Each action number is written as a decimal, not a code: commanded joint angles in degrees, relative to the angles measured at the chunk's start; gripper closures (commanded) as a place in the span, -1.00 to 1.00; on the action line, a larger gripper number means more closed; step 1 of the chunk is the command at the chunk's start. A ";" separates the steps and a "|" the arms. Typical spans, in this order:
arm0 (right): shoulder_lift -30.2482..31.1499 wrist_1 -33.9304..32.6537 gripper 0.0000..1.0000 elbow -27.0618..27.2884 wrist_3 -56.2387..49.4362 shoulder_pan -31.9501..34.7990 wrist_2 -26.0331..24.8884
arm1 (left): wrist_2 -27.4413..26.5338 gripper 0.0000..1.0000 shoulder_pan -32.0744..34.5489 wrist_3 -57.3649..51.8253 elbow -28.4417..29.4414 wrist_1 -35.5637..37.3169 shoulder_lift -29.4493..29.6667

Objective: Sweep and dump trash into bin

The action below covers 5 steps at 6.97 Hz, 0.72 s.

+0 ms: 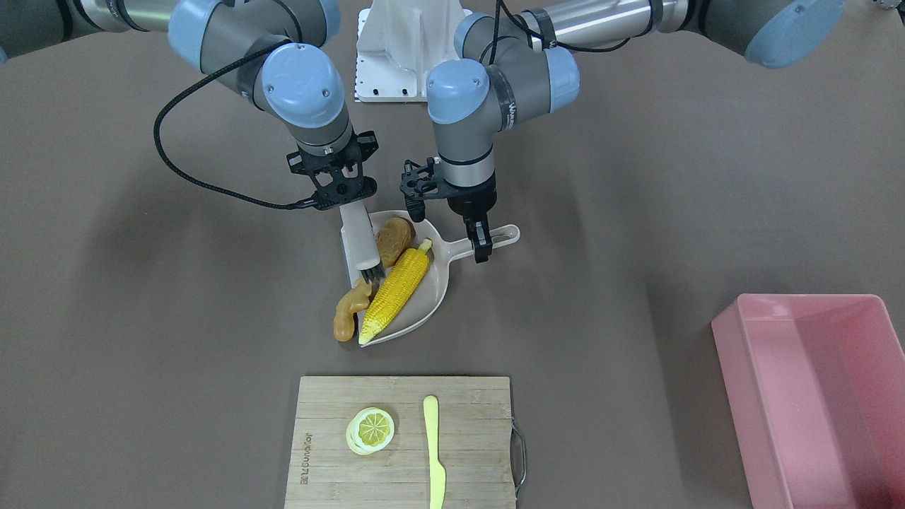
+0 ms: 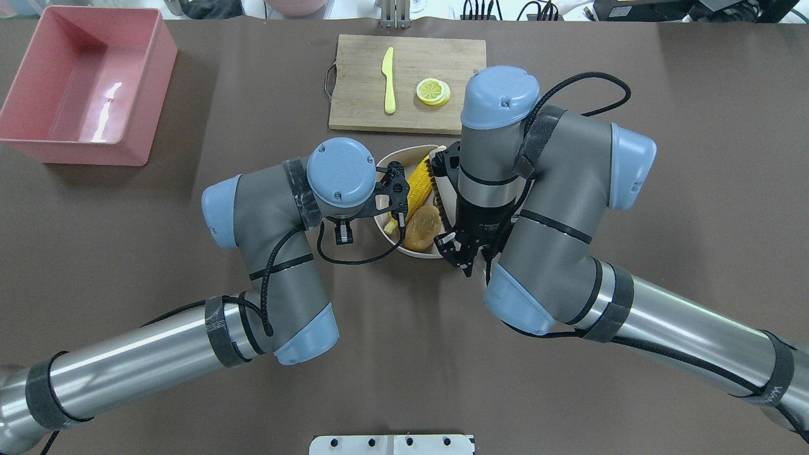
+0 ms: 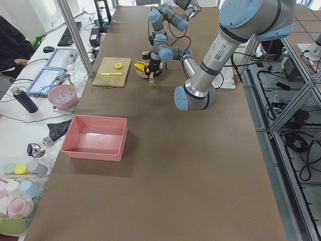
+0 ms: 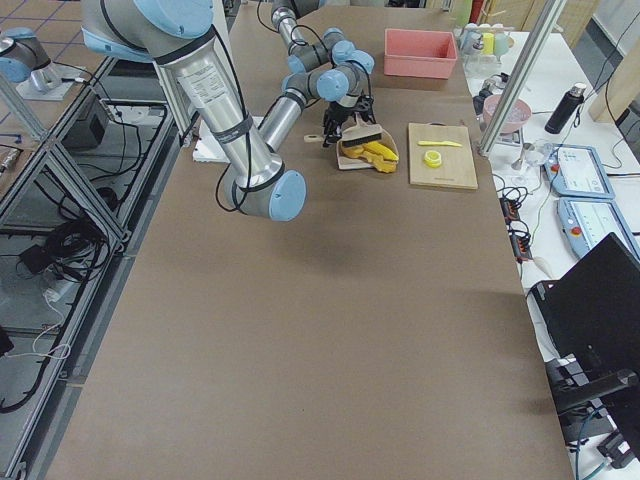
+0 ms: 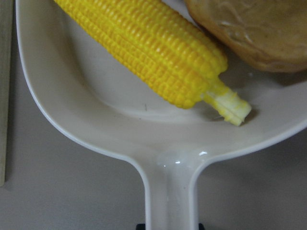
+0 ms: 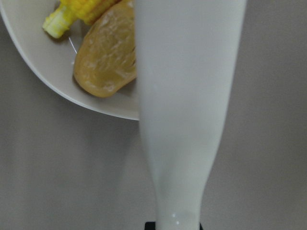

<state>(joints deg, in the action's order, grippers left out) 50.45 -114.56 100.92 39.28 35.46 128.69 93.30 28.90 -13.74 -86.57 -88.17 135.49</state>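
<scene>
Yellow corn cob [image 1: 396, 293] and potato [image 1: 393, 240] lie in the dustpan [image 1: 440, 274]

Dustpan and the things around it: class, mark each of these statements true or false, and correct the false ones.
1. The corn cob lies in the dustpan. True.
2. The ginger root is in the bin. False: it lies at the dustpan's mouth, by the bristles of the brush; the bin is empty.
3. The left gripper grips the dustpan's handle. True.
4. The knife lies in the dustpan. False: it lies on the cutting board, beside the lemon slice.
5. The right gripper holds the brush. True.
</scene>
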 commanded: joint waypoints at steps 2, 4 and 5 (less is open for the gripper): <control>3.51 -1.10 1.00 6.13 0.00 1.89 0.16 | 1.88 1.00 -0.07 0.47 -0.09 -1.65 -0.66; 4.30 -2.07 1.00 7.71 0.00 3.12 0.34 | 1.98 1.00 -0.07 0.47 -0.35 -1.74 -0.66; 5.70 -1.99 1.00 7.80 -0.08 5.04 0.16 | 1.98 1.00 0.02 0.38 -0.53 -1.56 -0.66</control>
<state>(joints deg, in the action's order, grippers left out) 54.86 -116.46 108.28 39.27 38.70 128.92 95.21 28.84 -13.30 -86.89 -89.85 134.83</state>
